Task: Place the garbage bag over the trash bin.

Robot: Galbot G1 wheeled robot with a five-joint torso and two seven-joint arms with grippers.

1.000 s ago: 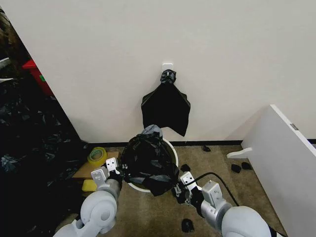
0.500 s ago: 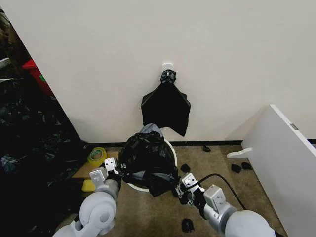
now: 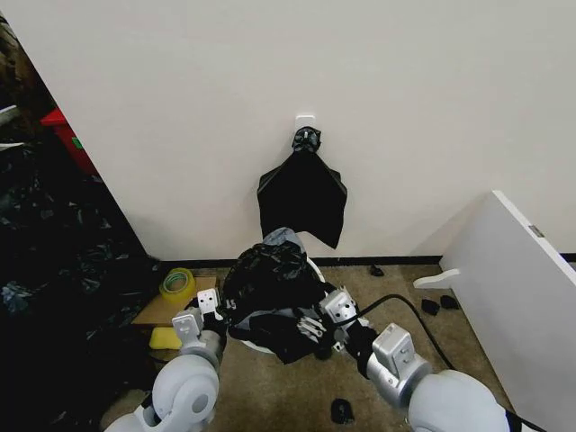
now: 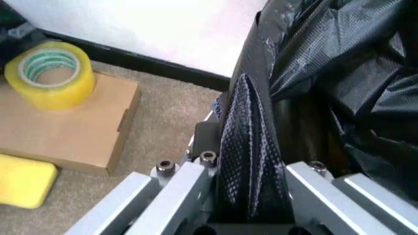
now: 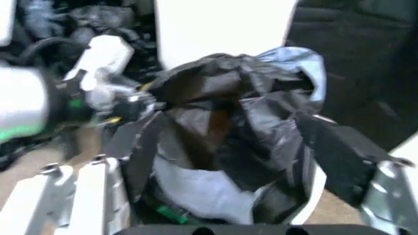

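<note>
The garbage bag (image 3: 270, 286) is crinkled glossy black plastic, bunched over the top of the cream-white trash bin (image 3: 245, 342) at the foot of the wall. A little of the bin's rim shows behind and below the bag. My left gripper (image 3: 212, 312) is at the bag's left side, shut on a fold of the plastic (image 4: 251, 161) that runs between its fingers (image 4: 176, 188). My right gripper (image 3: 317, 324) is at the bag's lower right side. Its fingers (image 5: 98, 196) stand wide apart with the bag's bulk (image 5: 228, 127) between them.
A yellow tape roll (image 3: 177, 283) sits on a flat cardboard box (image 3: 162, 310) left of the bin, with a yellow sponge (image 3: 162, 337) beside it. A black bundle (image 3: 302, 198) hangs on the wall hook. Black sheeting (image 3: 63, 270) is heaped at left. A white board (image 3: 513, 297) leans at right.
My right gripper has risen and opened at the bag's lower right side. The bag is still bunched about as high over the bin. My left gripper has hardly moved.
</note>
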